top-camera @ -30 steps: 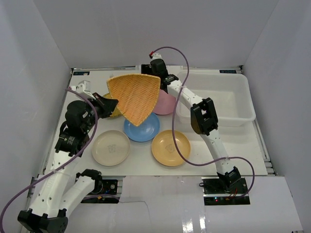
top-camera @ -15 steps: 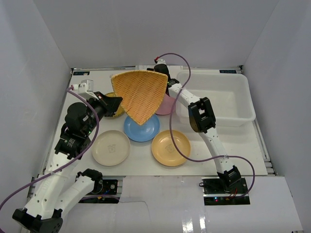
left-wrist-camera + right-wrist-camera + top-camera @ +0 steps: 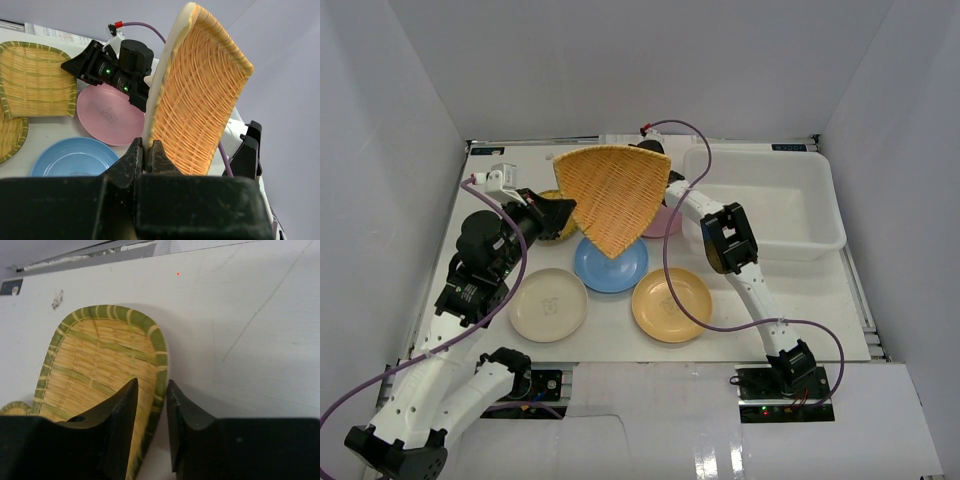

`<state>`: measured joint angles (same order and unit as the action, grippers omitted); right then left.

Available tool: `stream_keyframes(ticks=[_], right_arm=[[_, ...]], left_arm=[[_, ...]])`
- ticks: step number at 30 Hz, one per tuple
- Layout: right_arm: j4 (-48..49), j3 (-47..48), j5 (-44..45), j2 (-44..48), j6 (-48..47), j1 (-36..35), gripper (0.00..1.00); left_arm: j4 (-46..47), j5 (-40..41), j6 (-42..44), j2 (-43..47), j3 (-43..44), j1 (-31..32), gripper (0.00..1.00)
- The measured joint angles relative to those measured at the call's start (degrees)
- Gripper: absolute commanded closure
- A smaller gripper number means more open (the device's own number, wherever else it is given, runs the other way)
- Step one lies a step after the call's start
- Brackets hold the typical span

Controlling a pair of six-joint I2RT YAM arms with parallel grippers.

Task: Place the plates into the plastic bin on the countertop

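My left gripper (image 3: 146,145) is shut on the rim of an orange woven plate (image 3: 615,200), holding it tilted on edge above the countertop (image 3: 800,310). That plate hides my right gripper in the top view. In its wrist view my right gripper (image 3: 151,384) is low at the back, jaws closed narrowly over the rim of a green-edged woven plate (image 3: 95,365) that lies flat. Pink (image 3: 665,222), blue (image 3: 610,262), cream (image 3: 548,305) and orange-yellow (image 3: 671,304) plates lie on the countertop. The white plastic bin (image 3: 790,245) at the right holds nothing.
A second, round woven plate (image 3: 7,140) lies beside the green-edged one at the back left. Pale grey walls enclose the countertop on three sides. The right arm's purple cable (image 3: 672,280) loops over the orange-yellow plate.
My right gripper has moved down behind the raised orange plate and its jaws have narrowed from wide open onto the woven plate's rim. The left arm has shifted the orange plate slightly right.
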<state>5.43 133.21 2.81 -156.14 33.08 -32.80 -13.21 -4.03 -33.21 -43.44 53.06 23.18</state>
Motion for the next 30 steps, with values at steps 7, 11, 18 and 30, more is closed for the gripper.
stream_keyframes(ticks=[7, 11, 18, 30], right_arm=[[5.84, -3.28, -0.17, 0.33, 4.44, 0.13, 0.92], [9.01, -7.28, -0.24, 3.34, 5.55, 0.09, 0.92], [12.22, -10.19, 0.13, 8.83, 7.63, -0.33, 0.92], [19.23, -30.73, -0.28, 43.32, 6.88, 2.32, 0.92]], left_arm=[[0.07, -0.04, -0.09, 0.00, -0.13, 0.22, 1.00], [0.46, -0.04, -0.26, -0.02, -0.13, 0.26, 1.00], [2.12, -1.20, -1.49, -0.70, 0.02, 0.26, 1.00], [6.23, -5.92, -7.74, -2.97, 6.14, 0.26, 1.00]])
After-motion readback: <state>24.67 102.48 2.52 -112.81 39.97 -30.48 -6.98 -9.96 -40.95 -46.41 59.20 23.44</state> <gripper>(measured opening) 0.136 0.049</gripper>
